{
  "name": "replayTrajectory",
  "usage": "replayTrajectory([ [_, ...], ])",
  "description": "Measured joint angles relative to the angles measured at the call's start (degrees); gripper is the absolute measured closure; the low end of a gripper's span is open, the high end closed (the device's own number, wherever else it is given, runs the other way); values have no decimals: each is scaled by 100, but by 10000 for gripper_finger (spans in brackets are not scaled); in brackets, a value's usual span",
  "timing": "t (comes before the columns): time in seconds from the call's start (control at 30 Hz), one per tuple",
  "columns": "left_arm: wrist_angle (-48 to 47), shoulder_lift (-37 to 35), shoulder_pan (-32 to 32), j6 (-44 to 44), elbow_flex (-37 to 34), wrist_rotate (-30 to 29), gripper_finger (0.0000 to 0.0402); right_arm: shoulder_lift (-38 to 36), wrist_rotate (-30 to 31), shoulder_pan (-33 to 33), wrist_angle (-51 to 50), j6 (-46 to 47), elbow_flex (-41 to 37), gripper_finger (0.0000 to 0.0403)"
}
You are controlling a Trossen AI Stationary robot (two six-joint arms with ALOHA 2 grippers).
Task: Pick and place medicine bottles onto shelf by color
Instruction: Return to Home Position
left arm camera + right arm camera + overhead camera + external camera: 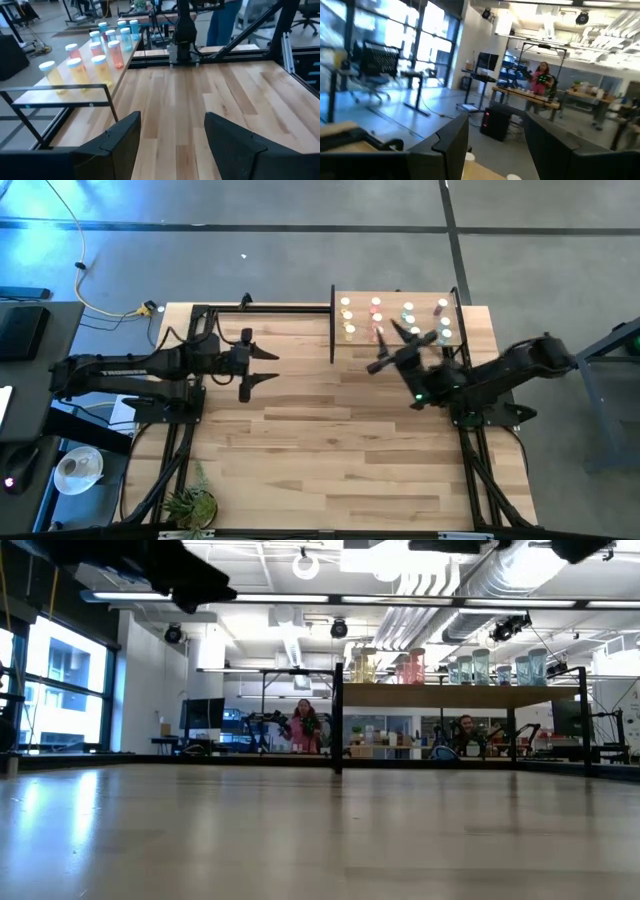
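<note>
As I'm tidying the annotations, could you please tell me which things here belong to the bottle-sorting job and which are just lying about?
Job: medicine bottles, standing on the shelf; left hand and right hand, both open, holding nothing.
Lying about: potted plant at the table's corner; white cup beside the table.

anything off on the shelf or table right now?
One thing stands out: a dark red bottle is in with the blue ones. The medicine bottles stand upright on the shelf, otherwise grouped by colour. The right gripper hangs open at the shelf's edge; the left gripper sits open over the table's left side.
</note>
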Motion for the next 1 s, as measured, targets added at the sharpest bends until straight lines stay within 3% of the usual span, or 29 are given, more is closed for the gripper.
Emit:
replayTrajectory([
  [0.1,102,-337,0,-24,-333,0,193,-727,-219,37,-144,449,-560,221],
  [0.3,185,-990,0,-256,-953,-4,193,-2108,-1632,239,-775,1587,-1686,221],
  [0.47,432,-1496,0,-414,-1496,-12,193,-2939,-1985,396,-1169,2263,-2348,221],
  [0.7,445,-2112,0,-563,-2005,-20,193,-3621,-2012,660,-1639,2811,-2937,221],
  [1.0,512,-2678,0,-556,-2370,-20,193,-3966,-3160,1002,-2403,2782,-3345,221],
])
